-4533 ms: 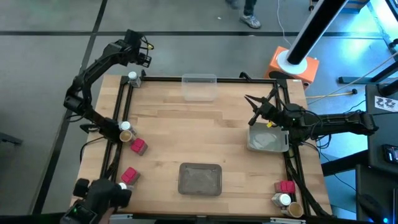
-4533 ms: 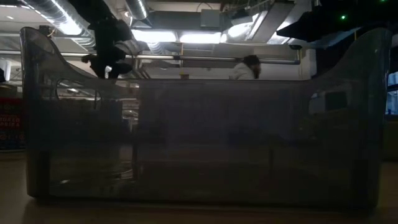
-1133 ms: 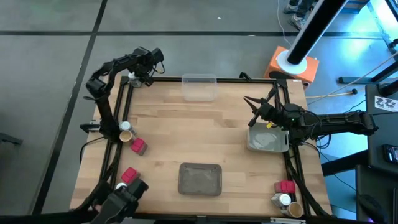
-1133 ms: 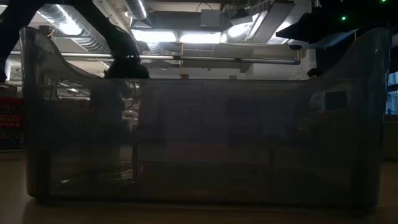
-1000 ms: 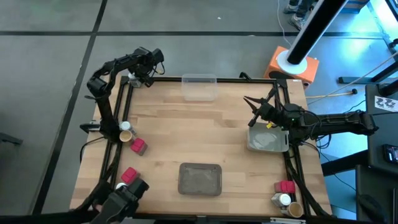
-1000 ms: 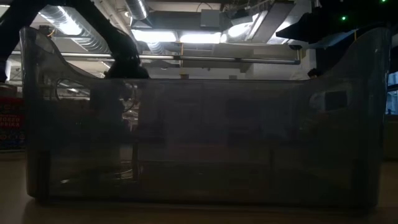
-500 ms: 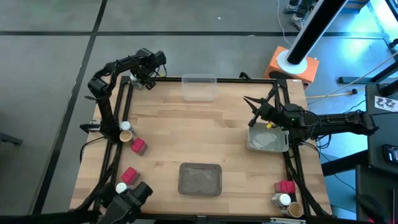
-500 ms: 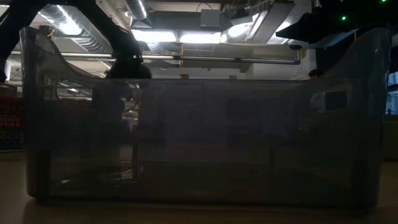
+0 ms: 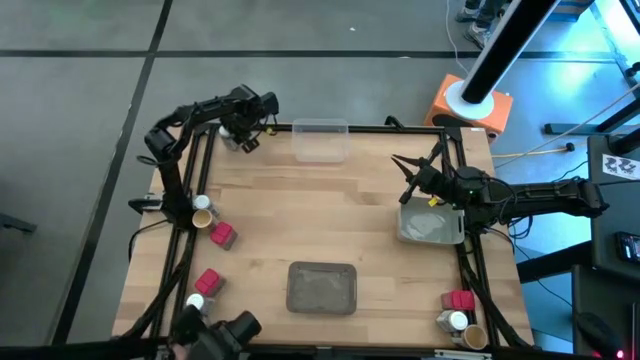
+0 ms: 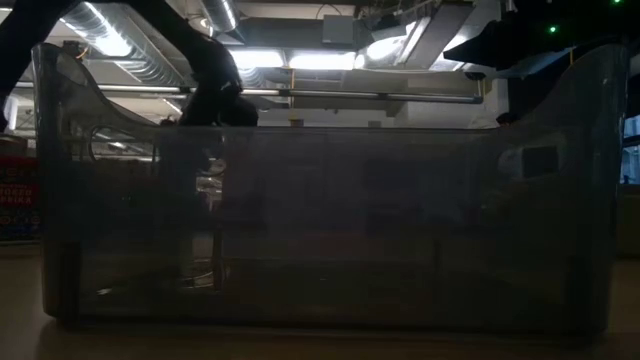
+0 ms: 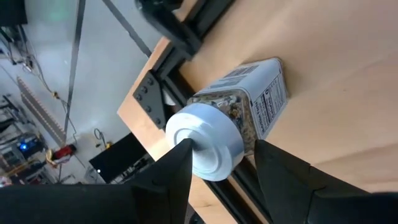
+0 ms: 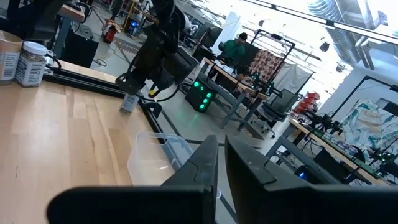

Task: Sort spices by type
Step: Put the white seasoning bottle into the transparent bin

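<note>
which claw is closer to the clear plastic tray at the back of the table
The left claw: it sits just beside the clear plastic tray, part open over a white-capped jar. The right claw hovers farther off, by a grey tray.

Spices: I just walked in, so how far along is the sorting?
Nothing looks sorted: the middle grey tray, the right grey tray and the clear tray show no spice. Nothing in hand: the left gripper is part open over a white-capped jar near the far-left corner. Left: the mixed left-edge cluster and near-right cluster. The right gripper waits by the right tray.
</note>
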Tool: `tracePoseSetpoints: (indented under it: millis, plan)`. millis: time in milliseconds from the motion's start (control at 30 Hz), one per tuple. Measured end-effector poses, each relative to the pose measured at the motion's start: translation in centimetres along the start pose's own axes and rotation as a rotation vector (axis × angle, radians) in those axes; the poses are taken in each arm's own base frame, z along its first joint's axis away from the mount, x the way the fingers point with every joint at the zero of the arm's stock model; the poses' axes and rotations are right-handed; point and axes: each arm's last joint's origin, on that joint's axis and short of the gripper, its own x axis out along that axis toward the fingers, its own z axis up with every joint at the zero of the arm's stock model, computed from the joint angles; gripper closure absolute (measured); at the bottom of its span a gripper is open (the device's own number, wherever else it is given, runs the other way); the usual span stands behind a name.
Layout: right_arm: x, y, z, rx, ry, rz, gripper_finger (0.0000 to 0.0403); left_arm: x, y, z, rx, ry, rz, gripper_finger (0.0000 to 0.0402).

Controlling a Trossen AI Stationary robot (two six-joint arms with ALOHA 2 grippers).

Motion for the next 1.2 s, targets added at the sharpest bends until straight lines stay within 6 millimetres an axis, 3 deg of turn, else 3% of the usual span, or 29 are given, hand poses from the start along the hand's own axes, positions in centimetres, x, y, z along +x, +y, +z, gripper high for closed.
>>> tracePoseSetpoints:
  millis: [333, 800, 1200]
  plan:
    - [0.0, 0.0, 0.0, -0.002, 0.001, 0.001, 0.0370, -2.1, -1.3, -0.6, 0.026, -0.009, -0.003, 0.0247]
    - [0.0, 0.1, -0.2, -0.016, 0.022, 0.013, 0.0370, -6.4, 1.8, -3.5, -0.126, -0.202, -0.015, 0.0247]
    - [0.0, 0.1, -0.2, -0.016, 0.022, 0.013, 0.0370, -8.2, 2.3, -2.8, -0.152, -0.439, -0.238, 0.0246]
